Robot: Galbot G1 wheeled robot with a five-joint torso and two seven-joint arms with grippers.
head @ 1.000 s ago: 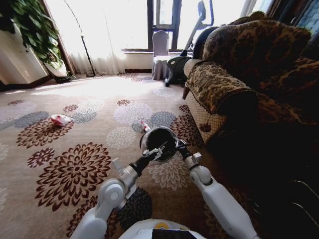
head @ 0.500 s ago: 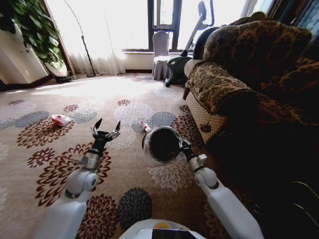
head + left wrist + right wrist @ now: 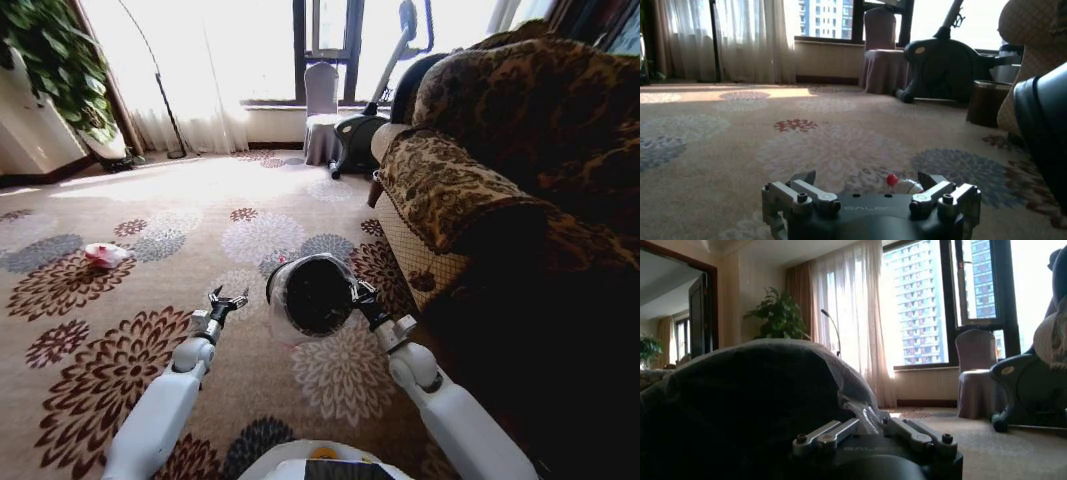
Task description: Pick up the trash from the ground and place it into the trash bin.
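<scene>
On the flowered carpet (image 3: 130, 340) by the sofa (image 3: 500, 190), my right gripper (image 3: 352, 292) clamps the trash bin (image 3: 310, 296) rim; my left gripper (image 3: 228, 298) hangs open. Trash (image 3: 104, 254) lies far left.

Head camera looks down from above; both wrist cameras sit low, facing twelve o'clock, perhaps sharing the covered chair (image 3: 881, 50).

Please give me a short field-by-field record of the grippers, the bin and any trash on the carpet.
left gripper: fingers open, low over the carpet, beside the bin
right gripper: shut on the trash bin rim
trash bin: tilted, mouth facing the head camera
nearest trash: small white-and-red piece on the carpet ahead of the left gripper
other trash: far left
</scene>
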